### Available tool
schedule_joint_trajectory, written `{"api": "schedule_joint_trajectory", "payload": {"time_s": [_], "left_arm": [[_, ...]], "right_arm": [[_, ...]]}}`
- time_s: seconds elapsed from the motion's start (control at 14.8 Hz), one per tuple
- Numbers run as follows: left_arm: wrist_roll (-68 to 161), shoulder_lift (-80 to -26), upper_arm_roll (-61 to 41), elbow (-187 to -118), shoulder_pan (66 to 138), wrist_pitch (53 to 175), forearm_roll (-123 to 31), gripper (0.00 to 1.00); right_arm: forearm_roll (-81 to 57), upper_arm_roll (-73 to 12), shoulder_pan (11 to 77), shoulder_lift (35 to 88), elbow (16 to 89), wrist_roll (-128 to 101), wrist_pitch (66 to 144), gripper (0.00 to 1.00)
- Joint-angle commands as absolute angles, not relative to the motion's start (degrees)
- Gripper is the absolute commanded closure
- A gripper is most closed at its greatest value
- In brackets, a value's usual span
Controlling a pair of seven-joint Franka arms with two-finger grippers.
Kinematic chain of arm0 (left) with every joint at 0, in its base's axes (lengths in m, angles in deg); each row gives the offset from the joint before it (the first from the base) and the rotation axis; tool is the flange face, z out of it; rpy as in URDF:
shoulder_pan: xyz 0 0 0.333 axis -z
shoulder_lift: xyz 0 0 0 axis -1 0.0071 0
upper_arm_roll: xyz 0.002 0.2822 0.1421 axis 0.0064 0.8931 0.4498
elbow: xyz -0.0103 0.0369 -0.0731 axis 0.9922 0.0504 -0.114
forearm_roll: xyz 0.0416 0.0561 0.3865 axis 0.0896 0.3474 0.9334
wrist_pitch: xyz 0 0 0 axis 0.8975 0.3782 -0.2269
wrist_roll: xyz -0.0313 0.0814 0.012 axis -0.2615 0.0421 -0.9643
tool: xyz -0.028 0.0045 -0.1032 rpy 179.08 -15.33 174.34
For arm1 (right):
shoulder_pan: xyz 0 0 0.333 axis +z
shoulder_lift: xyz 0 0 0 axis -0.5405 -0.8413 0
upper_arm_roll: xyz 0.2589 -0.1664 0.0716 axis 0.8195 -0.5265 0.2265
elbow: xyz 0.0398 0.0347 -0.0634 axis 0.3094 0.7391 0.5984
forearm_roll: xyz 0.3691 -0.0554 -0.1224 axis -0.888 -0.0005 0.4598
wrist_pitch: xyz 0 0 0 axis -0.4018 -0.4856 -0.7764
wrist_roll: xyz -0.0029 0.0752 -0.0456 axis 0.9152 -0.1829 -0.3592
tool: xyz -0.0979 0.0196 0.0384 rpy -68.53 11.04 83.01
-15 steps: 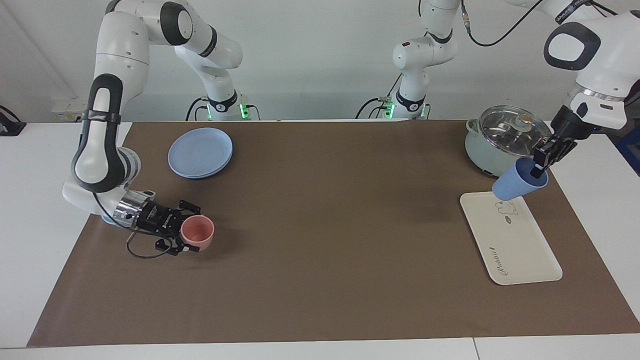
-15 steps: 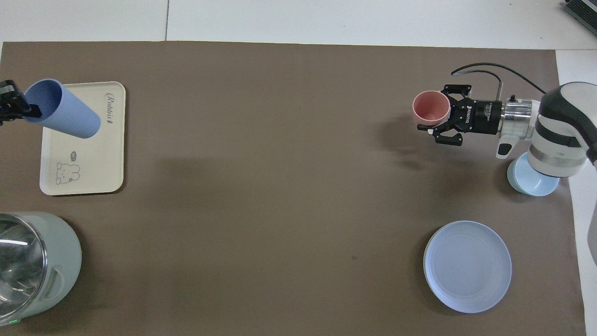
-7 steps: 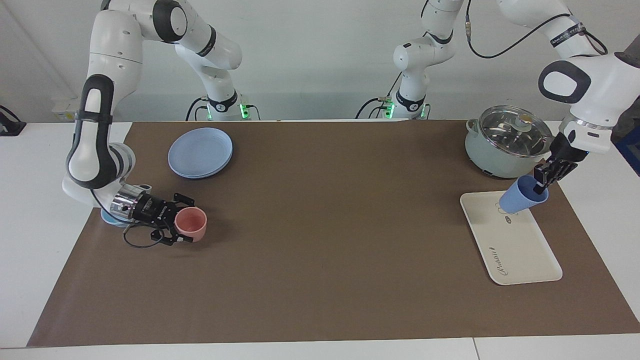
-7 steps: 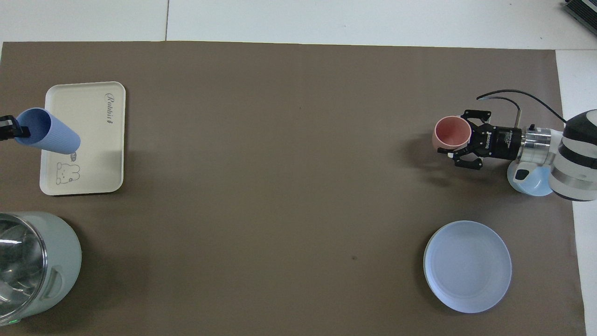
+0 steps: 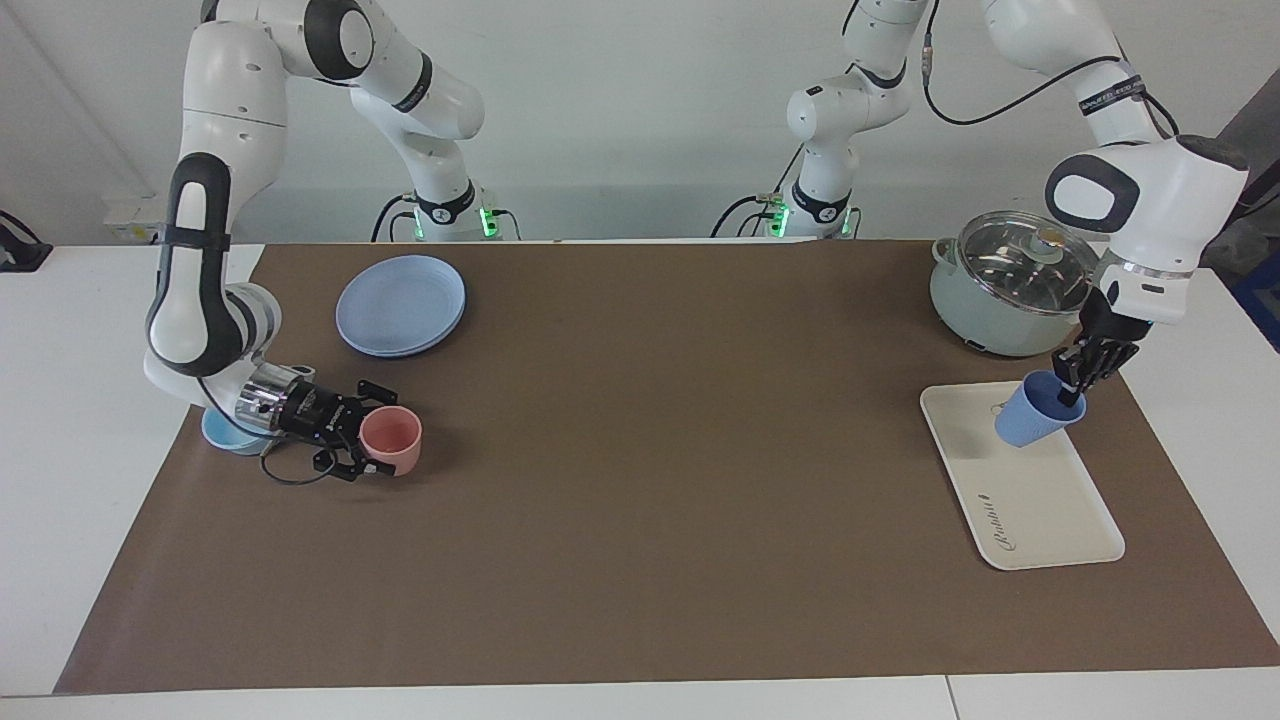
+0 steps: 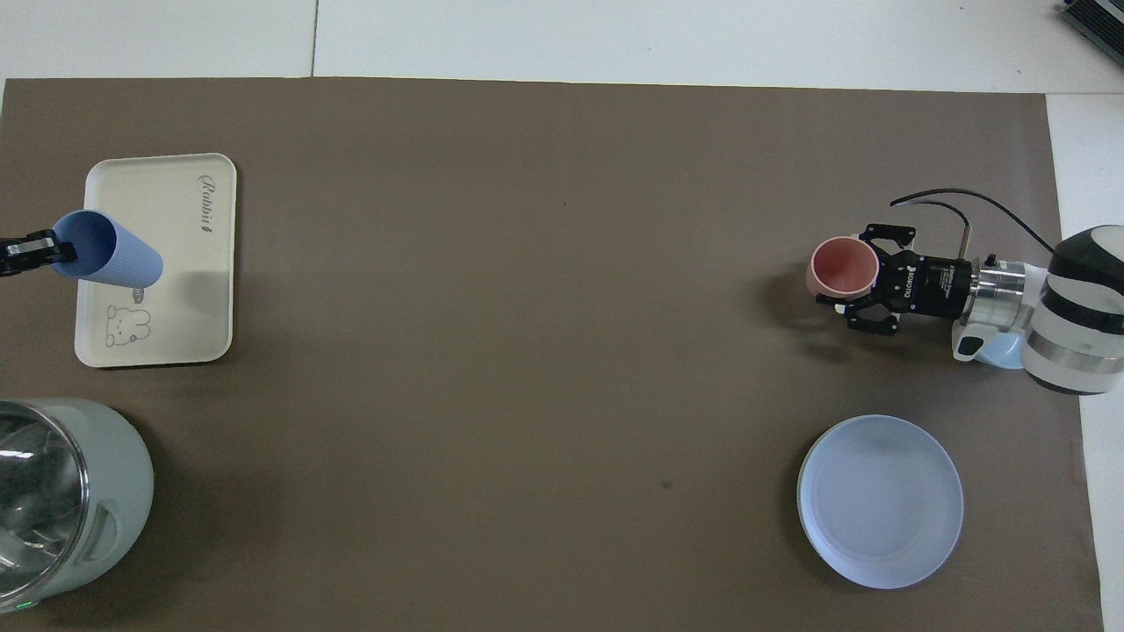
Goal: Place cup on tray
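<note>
The periwinkle-blue cup (image 5: pixel 1030 422) (image 6: pixel 118 259) hangs tilted, mouth up, low over the cream-white tray (image 5: pixel 1040 510) (image 6: pixel 189 298), above the tray's end nearer the robots. I cannot tell whether its base touches the tray. My left gripper (image 5: pixel 1072 390) (image 6: pixel 61 253) is shut on the cup's rim, one finger inside and one outside. My right gripper (image 5: pixel 366 442) (image 6: pixel 865 274) lies low and level at the right arm's end of the table, at the rim of a pink cup (image 5: pixel 395 440) (image 6: pixel 841 268) that stands upright on the brown mat.
A grey-green pot with a glass lid (image 5: pixel 1010 280) (image 6: pixel 61 500) stands beside the tray, nearer the robots. A round blue plate (image 5: pixel 400 305) (image 6: pixel 880 500) lies at the right arm's end. A light-blue bowl (image 5: pixel 222 432) (image 6: pixel 997 351) sits under the right wrist.
My left gripper has come down with the blue cup, now lower over the tray and more upright. My right gripper has brought the pink cup down onto the mat, slightly nearer the robots.
</note>
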State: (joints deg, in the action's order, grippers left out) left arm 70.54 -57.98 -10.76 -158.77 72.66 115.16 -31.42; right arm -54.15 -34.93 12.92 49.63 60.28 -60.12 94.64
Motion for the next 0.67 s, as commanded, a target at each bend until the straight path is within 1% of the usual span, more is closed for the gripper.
{"api": "schedule_joint_trajectory", "payload": {"time_s": [0.0,0.13,0.27,0.4,0.47,0.54,0.61], "left_arm": [[71.79,-56.07,-10.94,-159.78,72.81,120.71,-32.22,1.0],[71.61,-53.09,-10.94,-159.08,73.24,124.22,-32.75,1.0],[71.7,-52.46,-11.02,-159.69,73.33,125.38,-32.84,1.0],[71.61,-52.37,-11.11,-159.69,73.42,124.77,-32.84,0.99],[71.61,-52.46,-11.11,-159.78,73.59,124.68,-32.84,0.3],[71.61,-52.55,-11.11,-159.78,73.77,124.25,-32.84,0.0],[71.78,-52.55,-11.11,-159.34,73.86,123.11,-32.84,0.0]], "right_arm": [[-55.75,-34.56,12.68,52.65,63.6,-54.65,96.17,0.0],[-55.14,-34.74,12.68,52.56,63.6,-54.73,96.53,0.0],[-54.79,-35.0,12.42,52.56,63.6,-53.95,96.79,0.0],[-52.95,-35.0,12.07,52.47,63.52,-53.42,99.24,0.0],[-51.11,-35.09,12.15,52.73,63.43,-53.42,101.16,0.0],[-49.7,-35.0,12.07,53.0,63.34,-53.5,102.92,0.0],[-48.47,-35.09,12.15,53.09,63.08,-53.51,103.81,0.0]]}}
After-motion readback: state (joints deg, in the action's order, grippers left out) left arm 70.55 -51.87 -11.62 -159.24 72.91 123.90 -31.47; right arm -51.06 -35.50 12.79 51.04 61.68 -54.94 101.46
